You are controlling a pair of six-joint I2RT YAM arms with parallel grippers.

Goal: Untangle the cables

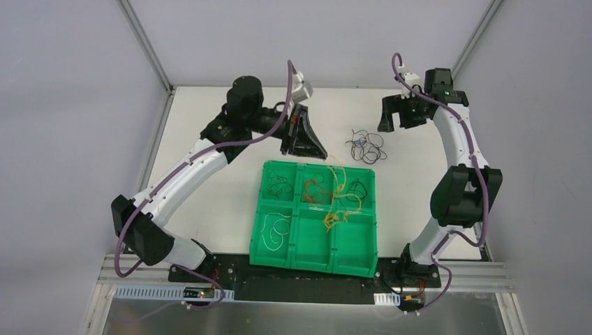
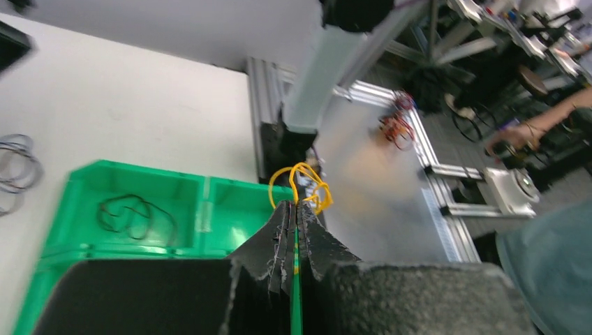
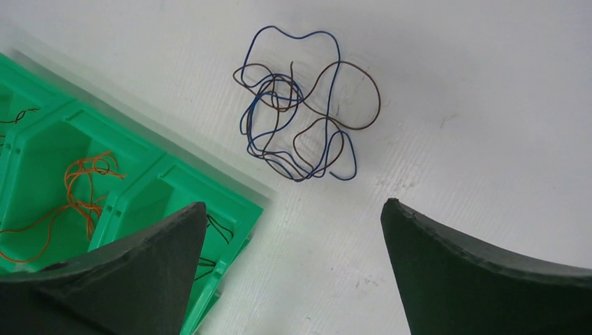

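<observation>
Pinching a yellow cable (image 2: 301, 183) between shut fingers, the left gripper (image 2: 296, 209) hangs by the far rim of the green tray (image 1: 314, 264) (six compartments, with loose wires (image 1: 315, 190) in black, orange and white). The right gripper (image 3: 293, 204) gapes wide, holding nothing, above a blue-and-brown tangle (image 3: 300, 122) on the white table (image 3: 489, 84), just beside the tray. Past the table edge the left wrist view blurs.

**Your two white and black arms**

Your left arm (image 1: 188, 167) and your right arm (image 1: 457, 136) are made of smooth white tubes with chunky black joints. A thick purple cable (image 1: 288, 87) runs along each arm. The fingers (image 3: 482, 279) are black, pointed and rough. Each base (image 1: 419, 272) is black.
</observation>
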